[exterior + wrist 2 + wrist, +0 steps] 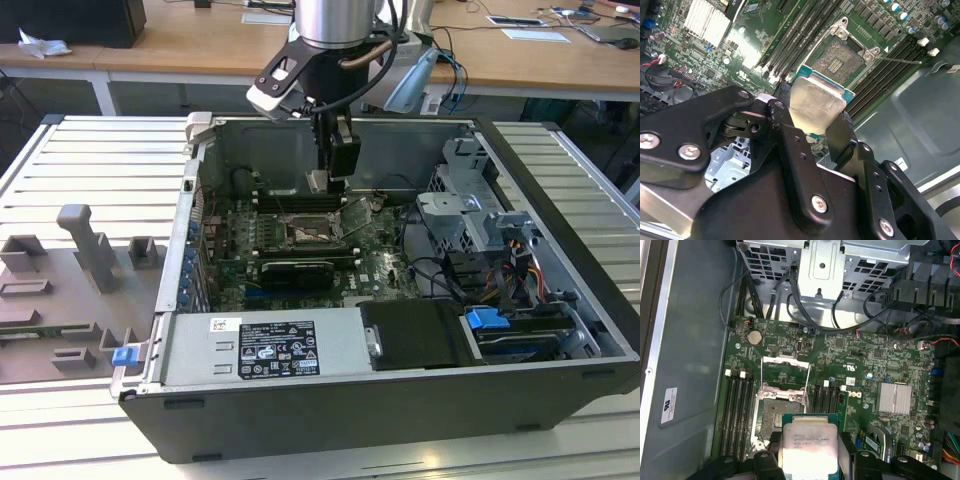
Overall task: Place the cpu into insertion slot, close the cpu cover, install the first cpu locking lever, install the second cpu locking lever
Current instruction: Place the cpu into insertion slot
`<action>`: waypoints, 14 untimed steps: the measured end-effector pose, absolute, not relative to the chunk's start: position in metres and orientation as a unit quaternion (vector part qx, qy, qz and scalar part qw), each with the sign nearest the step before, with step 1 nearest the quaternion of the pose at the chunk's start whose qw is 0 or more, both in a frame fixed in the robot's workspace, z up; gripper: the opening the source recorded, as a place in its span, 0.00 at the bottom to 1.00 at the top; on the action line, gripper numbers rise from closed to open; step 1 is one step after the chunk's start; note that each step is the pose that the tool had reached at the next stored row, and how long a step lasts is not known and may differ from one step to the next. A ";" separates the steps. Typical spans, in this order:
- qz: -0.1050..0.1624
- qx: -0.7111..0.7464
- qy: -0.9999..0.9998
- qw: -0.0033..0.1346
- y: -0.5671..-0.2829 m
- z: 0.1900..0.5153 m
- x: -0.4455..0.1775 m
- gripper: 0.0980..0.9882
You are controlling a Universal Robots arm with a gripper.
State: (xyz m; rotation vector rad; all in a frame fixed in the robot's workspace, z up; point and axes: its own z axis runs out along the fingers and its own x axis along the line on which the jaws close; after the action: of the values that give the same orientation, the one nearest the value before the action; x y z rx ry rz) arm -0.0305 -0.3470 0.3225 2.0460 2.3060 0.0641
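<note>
Both fingers of the gripper are closed on the cpu by opposite edges, holding it above the bare slot and seemingly slightly off-centre from it, while the cover stands open at the slot's edge.

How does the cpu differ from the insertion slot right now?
The cpu has a pale, smooth metal top; the slot is dark and grainy. The cpu is held in the gripper above the board; the slot sits fixed in it, empty. Both are square.
</note>
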 end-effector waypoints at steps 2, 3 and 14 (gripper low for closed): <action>0.021 0.663 0.748 0.029 -0.347 0.322 -0.030 0.48; 0.021 0.663 0.748 0.029 -0.347 0.322 -0.030 0.48; 0.021 0.663 0.748 0.029 -0.347 0.319 -0.030 0.48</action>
State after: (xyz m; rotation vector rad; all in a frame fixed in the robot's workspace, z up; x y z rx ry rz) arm -0.0305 -0.3470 0.3190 2.0462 2.3062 0.0639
